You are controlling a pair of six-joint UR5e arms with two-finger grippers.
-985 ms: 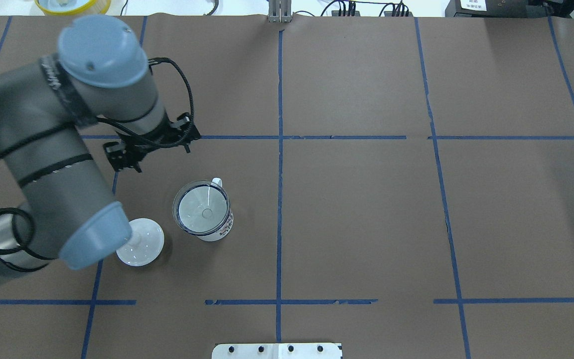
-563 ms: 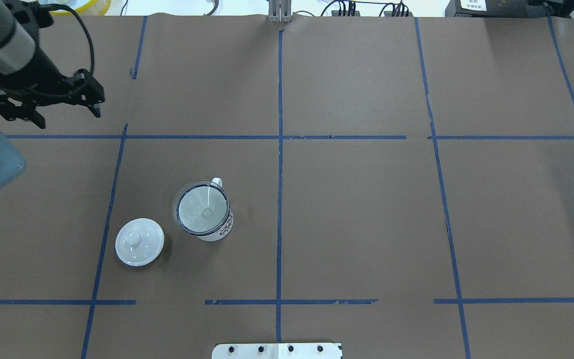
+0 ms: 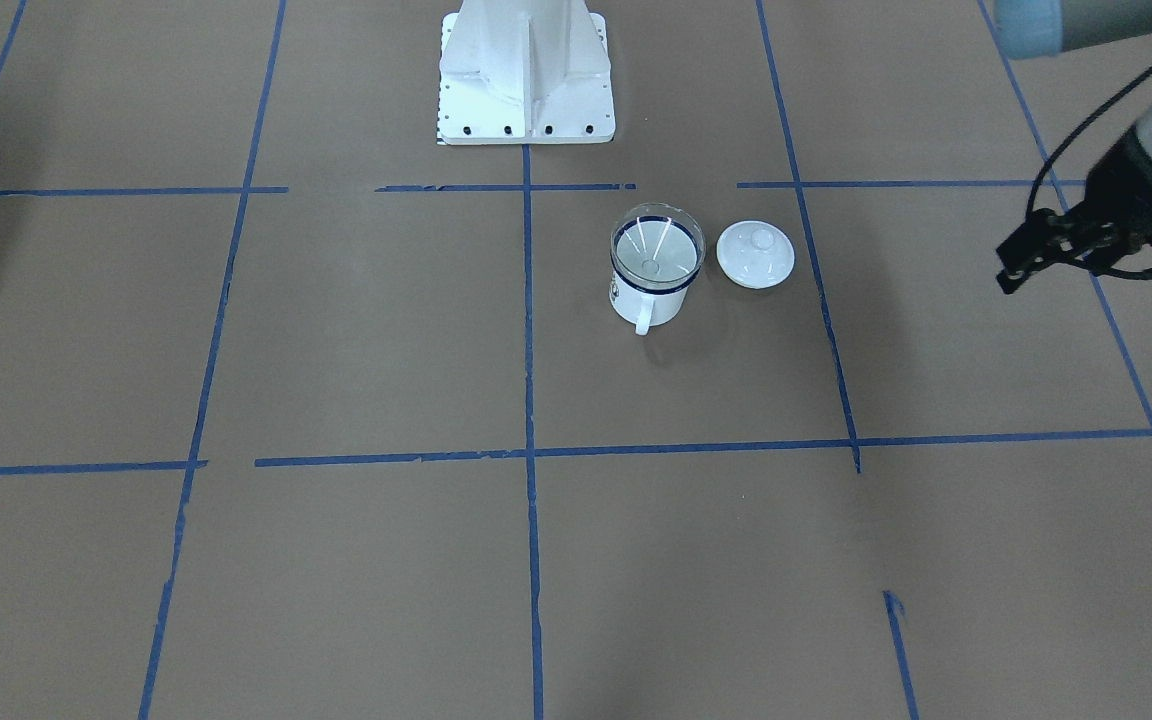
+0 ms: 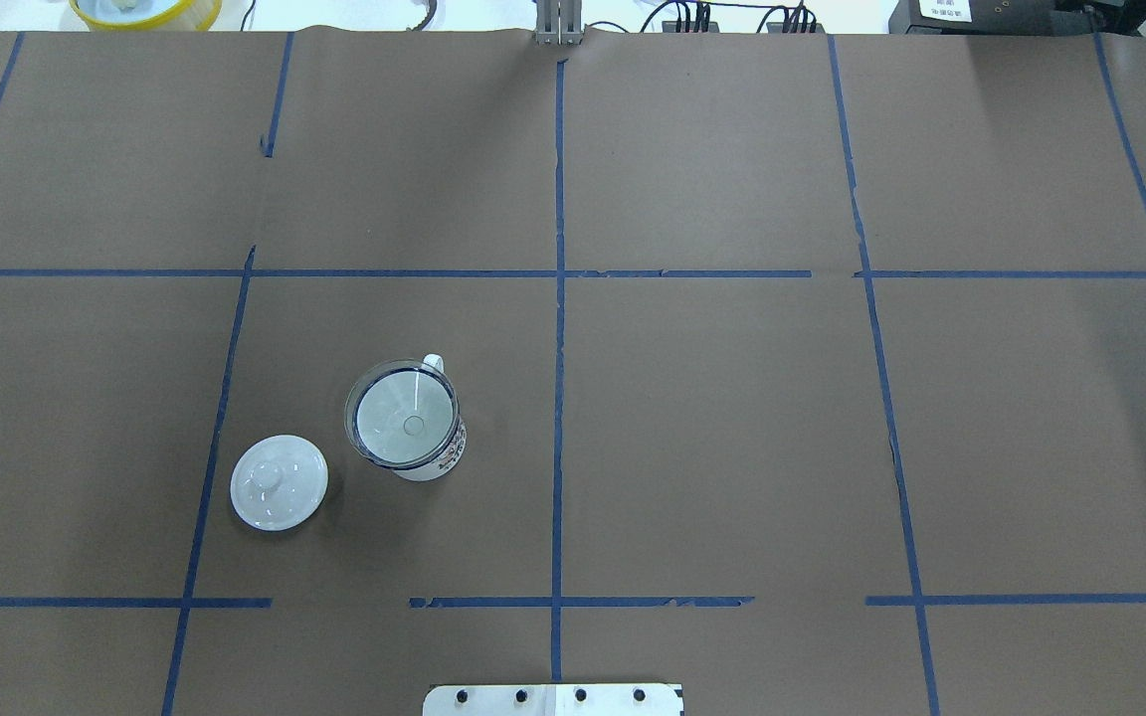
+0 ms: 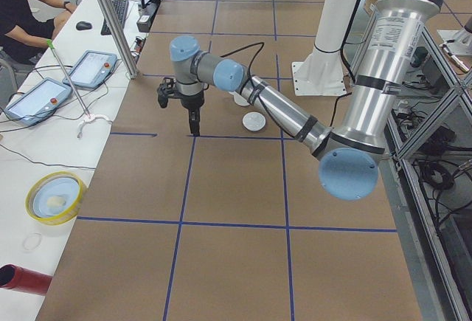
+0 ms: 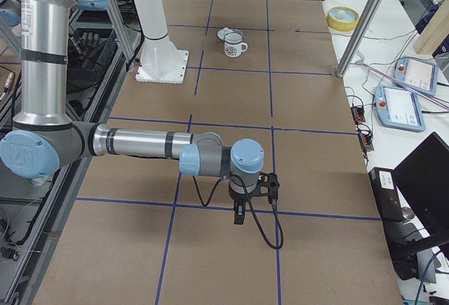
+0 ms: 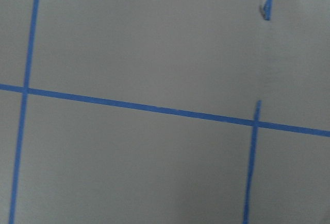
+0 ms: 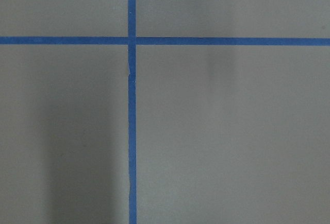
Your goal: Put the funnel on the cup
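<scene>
The clear funnel (image 4: 402,418) sits upright in the mouth of the white mug, the cup (image 4: 439,459), left of the table's middle. Both also show in the front view, the funnel (image 3: 657,246) in the cup (image 3: 648,302). My left gripper (image 3: 1096,255) hangs over bare table far from the cup, at the front view's right edge; it is open. It also shows in the left view (image 5: 193,130). My right gripper (image 6: 239,217) shows only in the right view, far from the cup, open. Both wrist views show only paper and tape.
A white knobbed lid (image 4: 279,483) lies on the table just beside the cup. The robot's white base (image 3: 524,70) stands at the table's near edge. A yellow bowl (image 5: 53,197) and tablets lie on the side bench by an operator.
My left arm has drawn back from beside the cup toward the far left and has left the overhead view. The funnel, cup and lid have not moved.
</scene>
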